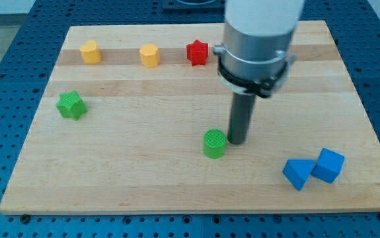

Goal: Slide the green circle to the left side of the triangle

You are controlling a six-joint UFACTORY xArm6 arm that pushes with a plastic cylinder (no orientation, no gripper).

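The green circle (215, 143) stands on the wooden board a little below the middle. The blue triangle (298, 173) lies at the lower right, well to the right of the circle. My tip (236, 142) rests on the board just right of the green circle, close to or touching its right side. The rod and the arm's wide grey body rise above it toward the view's top.
A blue cube (329, 165) touches the triangle's right side. A green star (71, 104) sits at the left. Two yellow blocks (91, 51) (150, 55) and a red star (197, 52) line the top. The board's bottom edge (196, 211) runs below.
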